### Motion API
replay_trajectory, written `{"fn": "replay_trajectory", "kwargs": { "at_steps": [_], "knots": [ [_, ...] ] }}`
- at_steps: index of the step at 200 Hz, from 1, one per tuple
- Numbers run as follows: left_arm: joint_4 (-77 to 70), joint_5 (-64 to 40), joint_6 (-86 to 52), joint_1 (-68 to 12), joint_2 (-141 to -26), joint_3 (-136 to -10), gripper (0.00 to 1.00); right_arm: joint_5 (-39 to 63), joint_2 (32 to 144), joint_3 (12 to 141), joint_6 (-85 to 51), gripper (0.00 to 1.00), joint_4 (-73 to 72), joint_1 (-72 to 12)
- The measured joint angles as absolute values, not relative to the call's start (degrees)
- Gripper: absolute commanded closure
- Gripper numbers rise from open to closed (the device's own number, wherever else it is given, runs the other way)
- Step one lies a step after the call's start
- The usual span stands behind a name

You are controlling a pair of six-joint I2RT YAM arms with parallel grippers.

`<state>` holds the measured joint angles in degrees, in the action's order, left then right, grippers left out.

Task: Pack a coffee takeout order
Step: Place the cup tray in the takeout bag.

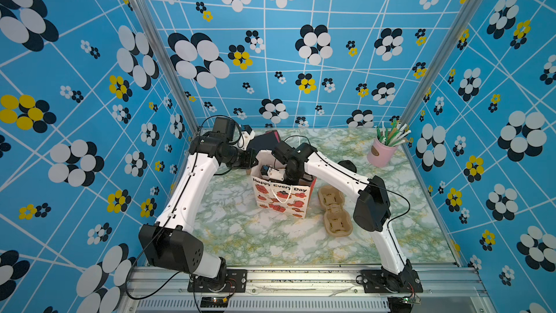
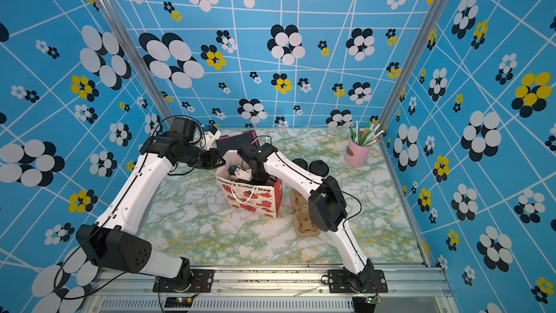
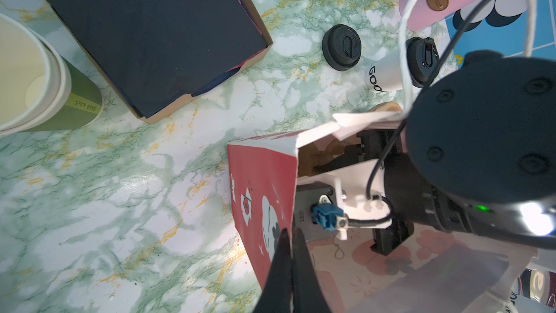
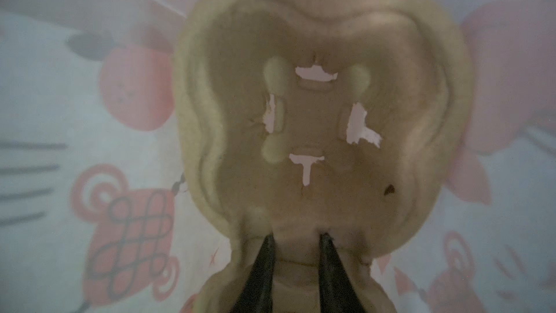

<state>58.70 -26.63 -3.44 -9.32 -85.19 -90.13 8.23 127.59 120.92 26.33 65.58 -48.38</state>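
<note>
One white cup (image 3: 383,75) wears a black lid (image 3: 422,61); left tool (image 3: 291,231) pinches bag (image 3: 261,182), right tool (image 4: 297,235) carrier (image 4: 313,115).

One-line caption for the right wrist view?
Right end effector grips a pulp cup carrier inside the printed gift bag.

Inside bag (image 1: 264,197): right hand (image 4: 297,236) fills mouth, carrier (image 4: 325,115) covers floor; open tabletop (image 1: 240,236) before bag.

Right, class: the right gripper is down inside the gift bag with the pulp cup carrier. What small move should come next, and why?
Probably open the right gripper and let go of the pulp cup carrier. It looks low in the gift bag, whose printed paper shows through its slots, while the left gripper pinches the bag's rim. Whether it rests flat I cannot tell.
</note>
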Motion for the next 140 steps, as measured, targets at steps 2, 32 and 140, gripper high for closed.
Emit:
{"fn": "replay_trajectory", "kwargs": {
  "at_steps": [2, 32, 140],
  "knots": [
    [58.70, -26.63, -3.44, -9.32, -85.19, -90.11, 1.00, 8.19, 127.72, 120.92, 26.33, 0.77, 65.60, -48.38],
    [58.65, -26.72, -3.44, -9.32, -85.71, -90.13, 1.00, 7.75, 129.73, 121.47, 26.22, 0.76, 65.98, -48.75],
    [58.67, -26.83, -3.44, -9.32, -85.82, -90.17, 1.00, 5.80, 134.02, 122.32, 26.13, 0.62, 68.62, -49.76]
  ]
}}
